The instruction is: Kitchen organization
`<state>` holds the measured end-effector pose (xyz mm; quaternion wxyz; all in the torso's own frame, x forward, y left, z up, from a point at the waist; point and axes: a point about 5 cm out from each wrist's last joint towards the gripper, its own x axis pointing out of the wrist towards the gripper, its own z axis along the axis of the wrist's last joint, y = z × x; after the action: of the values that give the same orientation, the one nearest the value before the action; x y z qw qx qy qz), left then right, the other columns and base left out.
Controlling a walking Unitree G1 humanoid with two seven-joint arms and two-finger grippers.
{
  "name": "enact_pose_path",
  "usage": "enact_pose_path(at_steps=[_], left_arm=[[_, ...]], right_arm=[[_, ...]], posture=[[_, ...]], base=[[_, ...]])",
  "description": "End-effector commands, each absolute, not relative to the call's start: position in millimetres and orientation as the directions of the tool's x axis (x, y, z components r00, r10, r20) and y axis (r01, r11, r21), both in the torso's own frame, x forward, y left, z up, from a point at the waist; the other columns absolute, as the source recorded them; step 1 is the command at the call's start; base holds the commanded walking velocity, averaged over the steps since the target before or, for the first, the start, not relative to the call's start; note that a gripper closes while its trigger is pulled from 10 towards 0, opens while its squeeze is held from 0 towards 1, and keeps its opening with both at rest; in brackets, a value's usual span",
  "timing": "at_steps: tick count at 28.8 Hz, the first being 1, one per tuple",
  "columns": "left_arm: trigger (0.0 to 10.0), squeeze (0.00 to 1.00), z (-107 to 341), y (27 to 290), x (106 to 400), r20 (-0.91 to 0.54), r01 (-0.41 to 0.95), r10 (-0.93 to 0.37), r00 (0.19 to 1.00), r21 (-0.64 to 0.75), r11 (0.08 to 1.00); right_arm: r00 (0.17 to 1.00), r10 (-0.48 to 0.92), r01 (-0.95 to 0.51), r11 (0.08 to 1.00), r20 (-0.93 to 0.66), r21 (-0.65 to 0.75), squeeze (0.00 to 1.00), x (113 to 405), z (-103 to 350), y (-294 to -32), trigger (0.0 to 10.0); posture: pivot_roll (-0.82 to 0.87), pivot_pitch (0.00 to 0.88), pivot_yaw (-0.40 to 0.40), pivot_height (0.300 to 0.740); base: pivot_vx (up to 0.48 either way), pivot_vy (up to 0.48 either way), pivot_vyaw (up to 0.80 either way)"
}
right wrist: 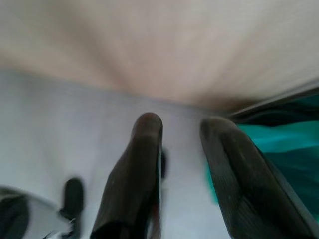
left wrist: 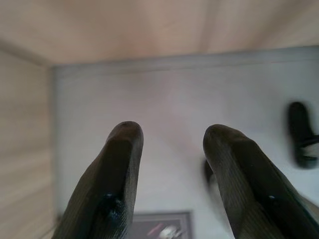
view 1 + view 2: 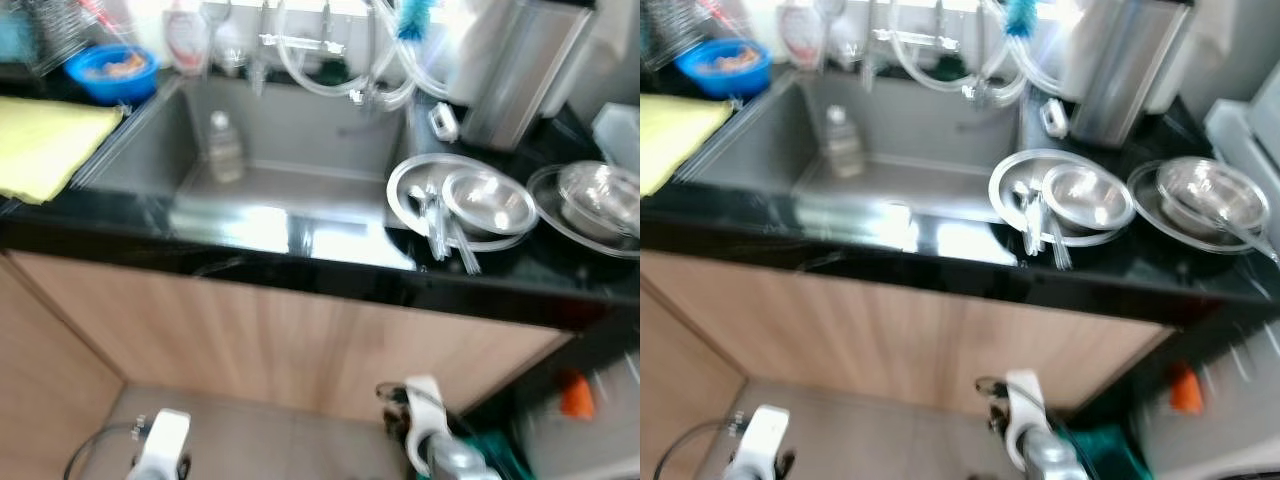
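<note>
On the black countertop (image 3: pixel 330 275), just right of the sink (image 3: pixel 290 150), a round steel plate (image 3: pixel 405 185) is seen with a steel bowl (image 3: pixel 488 200) resting on it and cutlery (image 3: pixel 440 232) laid across its near edge. A second steel plate (image 3: pixel 545 195) with a steel bowl (image 3: pixel 600 190) on it is found further right, close beside the first. A tall steel container (image 3: pixel 515 70) is placed behind them. Inside the sink a small clear bottle (image 3: pixel 224 148) is stood upright near the left wall. A tap (image 3: pixel 300 42) with clear hoses (image 3: pixel 310 80) is mounted behind the basin, and a blue brush (image 3: pixel 413 15) is hung near it. To the left of the sink a yellow cloth (image 3: pixel 45 145) is spread on the counter, with a blue bowl (image 3: pixel 110 72) set behind it. Wooden cabinet fronts (image 3: pixel 280 345) are seen below the counter.

Both arms are held low, in front of the cabinet and over the pale floor (image 2: pixel 164 99). The left gripper (image 2: pixel 172 137) is shown with its fingers parted and nothing between them. The right gripper (image 1: pixel 182 129) is likewise parted and empty, with a teal object (image 1: pixel 289 144) beside it on the floor. The head views are blurred.
</note>
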<state>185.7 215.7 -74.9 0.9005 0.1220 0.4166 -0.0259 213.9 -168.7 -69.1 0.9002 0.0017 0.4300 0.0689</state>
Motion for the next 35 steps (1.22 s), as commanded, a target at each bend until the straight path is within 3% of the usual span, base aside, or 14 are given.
enact_pose_path(at_steps=[1, 16, 25, 35], left_arm=[[10.0, 0.0, -81.3, 222.9, 170.2, -0.792, 0.159, 0.074, 0.606, 0.212, 0.964], [10.0, 0.0, -81.1, 223.3, 170.0, -0.788, 0.152, 0.08, 0.611, 0.216, 0.964], [10.0, 0.0, -81.8, 224.7, 168.8, -0.792, 0.123, 0.098, 0.603, 0.214, 0.969], [10.0, 0.0, -81.4, 225.1, 169.4, -0.79, 0.118, 0.101, 0.604, 0.214, 0.97]], right_arm=[[0.608, 0.137, -0.12, 0.99, -0.782, 0.08, 0.0, 209.3, -72.3, -162.9, 10.0], [0.606, 0.141, -0.124, 0.989, -0.783, 0.082, 0.0, 209.2, -72.4, -162.2, 10.0], [0.618, 0.144, -0.115, 0.989, -0.773, 0.093, 0.0, 210.0, -71.7, -161.4, 10.0], [0.619, 0.144, -0.119, 0.989, -0.772, 0.09, 0.0, 210.7, -71.3, -161.1, 10.0]], posture=[[-0.03, 0.038, -0.05, 0.74], [-0.02, 0.029, -0.045, 0.74], [-0.01, 0.031, -0.043, 0.74], [-0.01, 0.03, -0.044, 0.74]], base=[[0.0, 0.0, -0.74], [0.0, 0.0, -0.73], [0.0, 0.0, 0.0], [0.0, 0.387, 0.0]])
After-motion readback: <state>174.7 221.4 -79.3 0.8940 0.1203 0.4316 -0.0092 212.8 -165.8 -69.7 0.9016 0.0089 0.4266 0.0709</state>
